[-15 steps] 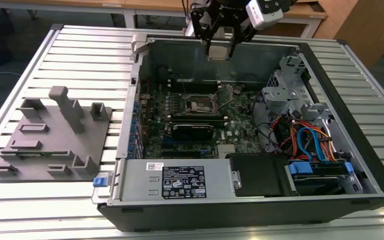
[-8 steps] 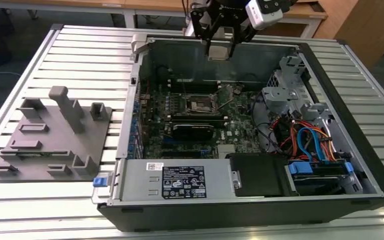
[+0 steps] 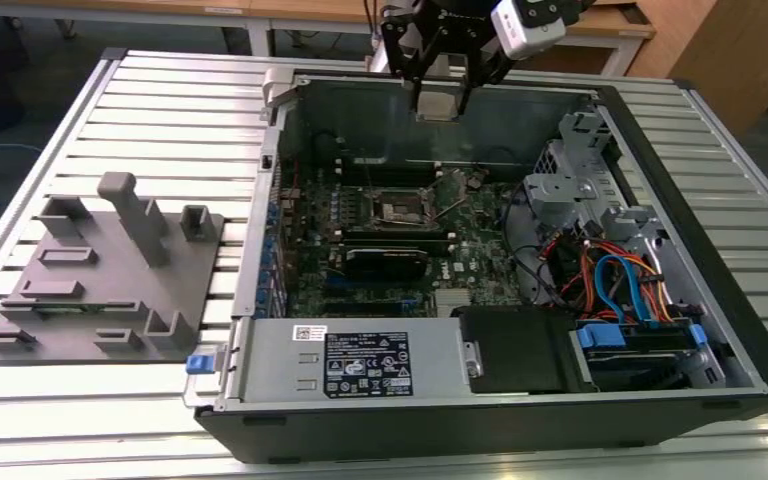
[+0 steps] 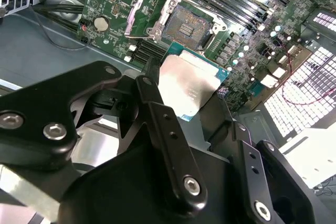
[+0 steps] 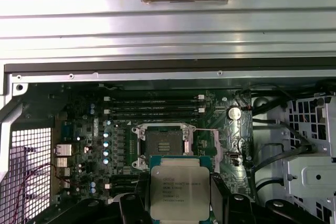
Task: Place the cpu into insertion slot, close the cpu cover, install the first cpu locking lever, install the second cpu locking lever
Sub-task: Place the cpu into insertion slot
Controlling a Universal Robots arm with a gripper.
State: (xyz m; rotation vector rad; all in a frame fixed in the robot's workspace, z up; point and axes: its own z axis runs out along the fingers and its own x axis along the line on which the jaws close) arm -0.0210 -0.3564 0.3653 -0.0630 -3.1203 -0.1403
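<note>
My gripper (image 3: 440, 108) hangs above the back wall of the open computer case, shut on the cpu (image 3: 440, 98). In both wrist views the cpu (image 5: 179, 190) (image 4: 186, 85) shows its silvery metal top between two black fingers (image 5: 137, 203), which press on its opposite edges. Below it on the green board lies the insertion slot (image 5: 164, 142) (image 4: 190, 27) (image 3: 398, 208), dark and bare in the middle. The cpu cover (image 4: 143, 17) is a thin silver frame, swung open and standing up beside the slot. The cpu is well above the slot and apart from it.
Long black memory slots (image 5: 157, 106) run beside the socket. A grey power supply box (image 3: 357, 365) fills the case's near side. A drive cage (image 3: 571, 190) and coloured cables (image 3: 624, 280) sit at the exterior view's right. A grey fixture tray (image 3: 97, 290) lies on the slatted table (image 3: 157, 110).
</note>
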